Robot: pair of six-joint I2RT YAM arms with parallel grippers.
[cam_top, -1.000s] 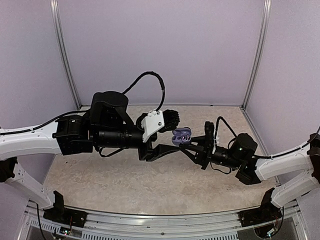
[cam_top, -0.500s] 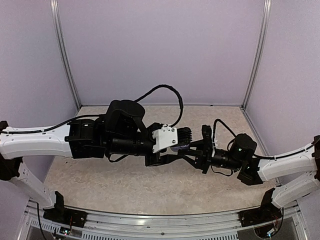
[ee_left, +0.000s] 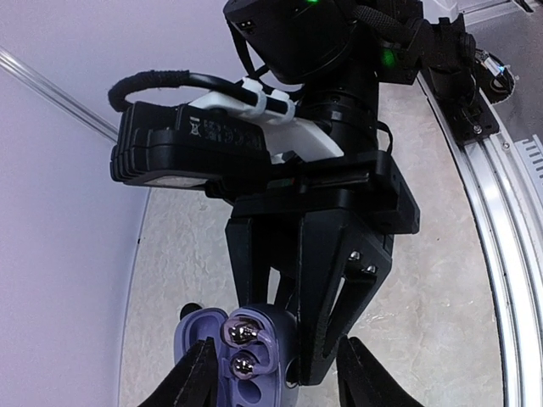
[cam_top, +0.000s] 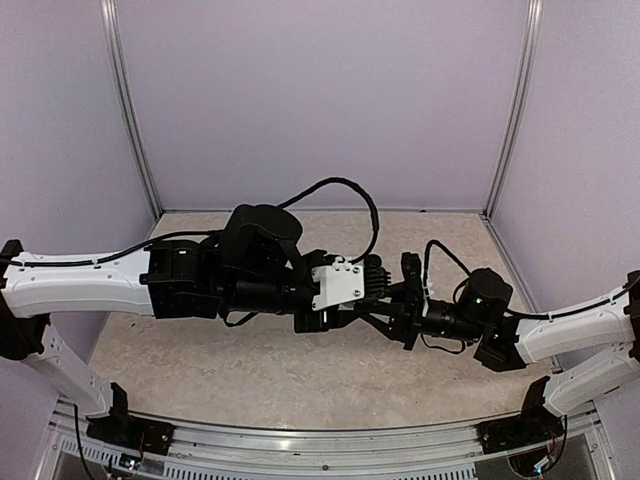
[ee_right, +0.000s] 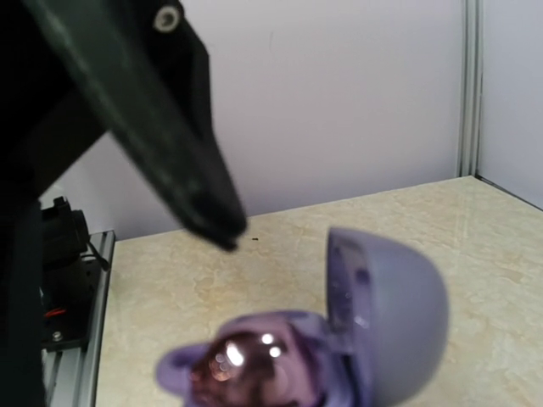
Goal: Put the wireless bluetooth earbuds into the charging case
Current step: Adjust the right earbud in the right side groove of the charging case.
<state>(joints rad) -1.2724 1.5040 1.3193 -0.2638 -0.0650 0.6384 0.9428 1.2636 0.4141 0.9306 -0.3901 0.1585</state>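
Earbuds (ee_left: 239, 331), two shiny rounded pieces, sit one below the other in the wells of the purple charging case (ee_left: 259, 386), which hangs in the air above the middle of the worktop (cam_top: 250, 370), a little toward its right edge and resting on nothing. In the left wrist view the case lies right between the fingertips of the left gripper (ee_left: 276, 348): one finger (ee_left: 197, 377) stands at the case's left flank, and the other (ee_left: 363, 377) stands off on the far side, with a black finger of the right gripper (ee_left: 293, 339) between it and the case. Whether the near finger touches the case I cannot tell. A second ago, seen from above, the left gripper hung back toward the left and the purple case showed plainly at the right gripper's tip. Now the left arm has reached across to the right, its wrist covers the case from above, and the two grippers meet nose to nose. The left gripper's jaws stand partly apart, wide enough to straddle the case, and hold nothing. The right gripper's jaws are clamped narrow on the case and carry it. From the right wrist the domed lid (ee_right: 390, 314) stands swung open, with the glinting earbuds blurred beside it.
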